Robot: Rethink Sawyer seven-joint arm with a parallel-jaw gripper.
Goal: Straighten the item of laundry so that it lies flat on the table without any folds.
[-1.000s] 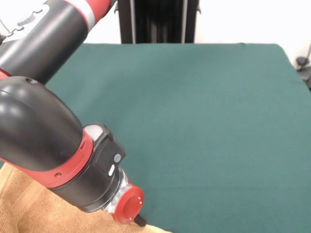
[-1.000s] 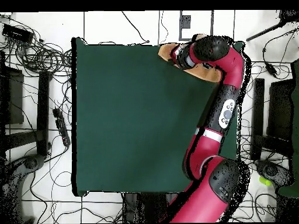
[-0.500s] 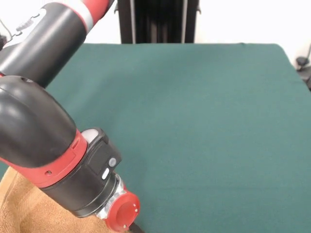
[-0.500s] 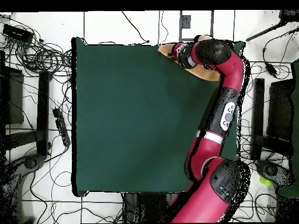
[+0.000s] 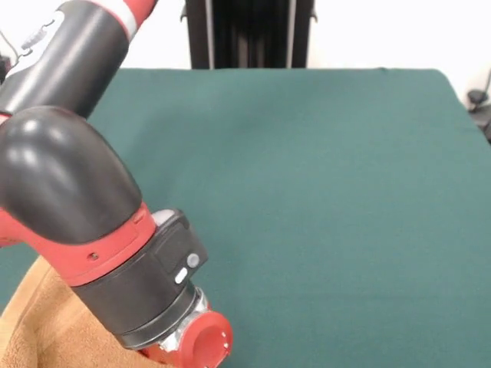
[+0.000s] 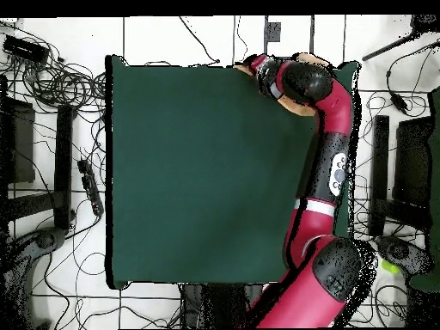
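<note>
- Towel [image 5: 46,330]: soft orange-yellow terry, bunched at the tabletop [image 5: 307,192] corner nearest the front camera, on that view's lower left; top right corner in the overhead view, mostly hidden under the arm [image 6: 331,129].
- Likely light, limp and fluffy; no stiffness to hold a shape, so apt to drag and crease rather than slide cleanly on the felt.
- Best taken at a hemmed edge or a free corner, pinched thin, then drawn toward the open green area.
- Long axis and heading: cannot tell, too crumpled and too covered; visible part [image 6: 296,107] spreads along the tabletop's corner.
- Gripper: below the red wrist flange [image 5: 203,345], cut off by the frame edge; cannot tell whether apart or together.
</note>
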